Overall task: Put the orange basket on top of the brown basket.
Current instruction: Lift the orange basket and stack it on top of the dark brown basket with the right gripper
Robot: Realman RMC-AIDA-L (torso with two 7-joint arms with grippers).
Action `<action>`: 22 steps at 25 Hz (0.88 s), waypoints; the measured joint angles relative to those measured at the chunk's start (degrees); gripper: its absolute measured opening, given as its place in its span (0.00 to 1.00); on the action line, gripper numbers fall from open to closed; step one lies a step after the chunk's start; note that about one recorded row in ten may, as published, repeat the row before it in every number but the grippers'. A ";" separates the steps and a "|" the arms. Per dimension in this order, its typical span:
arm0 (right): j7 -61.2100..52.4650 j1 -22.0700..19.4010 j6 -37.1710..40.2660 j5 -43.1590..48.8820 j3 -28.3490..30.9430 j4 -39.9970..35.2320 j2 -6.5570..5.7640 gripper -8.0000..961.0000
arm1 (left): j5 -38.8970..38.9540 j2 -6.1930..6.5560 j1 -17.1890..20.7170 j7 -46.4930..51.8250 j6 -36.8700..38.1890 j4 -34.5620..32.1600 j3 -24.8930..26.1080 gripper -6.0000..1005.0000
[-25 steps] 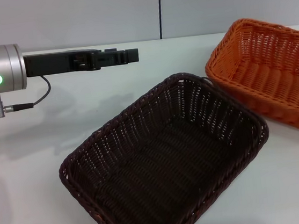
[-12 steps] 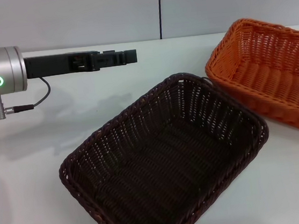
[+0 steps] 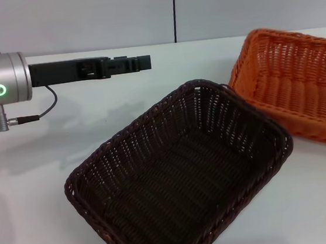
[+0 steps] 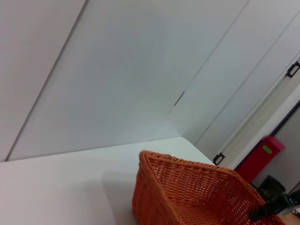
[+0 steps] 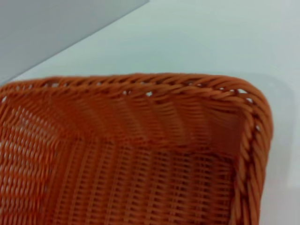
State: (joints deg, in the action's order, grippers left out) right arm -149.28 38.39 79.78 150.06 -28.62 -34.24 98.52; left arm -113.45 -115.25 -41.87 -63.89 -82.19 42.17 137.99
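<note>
A white tabletop [image 3: 121,115] meets pale grey wall panels [image 3: 80,19] split by a dark vertical seam [image 3: 173,9].

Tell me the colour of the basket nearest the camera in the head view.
Dark chocolate brown: the brown basket, seen best in the head view.

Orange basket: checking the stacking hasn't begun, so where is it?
In the head view the orange basket is at right, beside the brown basket, not on it.

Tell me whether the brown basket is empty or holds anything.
Empty: the brown basket shows only bare woven floor in the head view; the orange basket sits beside it.
</note>
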 joint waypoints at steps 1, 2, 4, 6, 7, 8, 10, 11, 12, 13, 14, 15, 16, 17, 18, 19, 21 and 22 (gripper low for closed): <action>0.00 -0.07 -0.28 -0.03 0.02 -0.15 0.10 0.25 | 0.00 -0.03 -0.01 0.00 0.09 0.00 0.00 0.86; 0.02 -0.28 -0.81 -0.09 0.05 -0.64 0.31 0.25 | 0.00 -0.06 -0.02 0.00 0.27 -0.02 0.00 0.86; 0.03 -0.48 -1.29 -0.20 0.10 -1.23 0.59 0.23 | 0.01 -0.06 -0.02 0.00 0.28 -0.16 0.09 0.86; 0.04 -0.58 -1.52 -0.26 0.16 -1.55 0.73 0.23 | 0.01 -0.06 0.00 0.00 0.33 -0.25 0.20 0.86; 0.05 -0.67 -1.94 -0.31 0.20 -1.75 0.96 0.23 | 0.01 -0.06 0.03 0.00 0.47 -0.45 0.43 0.86; 0.05 -0.67 -1.94 -0.31 0.20 -1.75 0.96 0.23 | 0.01 -0.06 0.03 0.00 0.47 -0.45 0.43 0.86; 0.06 -0.91 -2.58 -0.72 0.28 -1.99 1.17 0.23 | 0.02 -0.05 0.04 0.00 0.59 -0.51 0.50 0.86; 0.06 -1.11 -2.94 -1.26 0.30 -2.20 1.25 0.22 | 0.02 -0.05 0.02 0.00 0.61 -0.51 0.51 0.86; 0.11 -1.40 -3.15 -2.05 0.31 -2.43 1.33 0.22 | 0.03 -0.05 0.02 0.00 0.61 -0.51 0.51 0.86; 0.31 -1.82 -3.44 -3.39 0.32 -2.82 1.44 0.22 | 0.03 -0.05 0.00 0.00 0.62 -0.51 0.51 0.86; 0.95 -2.74 -3.90 -6.27 0.32 -3.70 1.70 0.22 | 0.03 -0.05 0.02 0.00 0.63 -0.51 0.51 0.86; 1.21 -3.31 -4.16 -7.62 0.32 -4.18 1.87 0.22 | 0.04 -0.05 0.04 0.00 0.63 -0.52 0.52 0.86; 1.52 -4.72 -5.14 -11.19 0.32 -5.95 2.50 0.22 | 0.05 -0.01 0.08 0.00 0.63 -0.51 0.53 0.86; 1.52 -4.72 -5.14 -11.19 0.32 -5.95 2.50 0.21 | 0.05 -0.01 0.08 0.00 0.63 -0.51 0.53 0.86; 1.53 -5.61 -5.83 -13.06 0.36 -7.11 2.92 0.21 | 0.05 0.02 0.12 0.00 0.63 -0.51 0.53 0.86; 1.58 -6.53 -6.62 -14.96 0.37 -8.29 3.41 0.21 | 0.05 0.02 0.12 0.00 0.63 -0.51 0.53 0.86; 2.86 -8.97 -8.79 -20.56 0.56 -10.63 4.57 0.21 | 0.06 0.09 0.16 0.00 0.63 -0.51 0.53 0.86; 4.91 -10.25 -9.56 -25.00 1.05 -11.02 5.11 0.21 | 0.08 0.12 0.20 0.00 0.63 -0.51 0.57 0.86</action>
State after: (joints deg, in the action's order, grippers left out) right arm -144.37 28.14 70.22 125.06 -27.57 -45.26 103.62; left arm -113.37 -115.13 -41.67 -63.89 -81.56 41.66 138.56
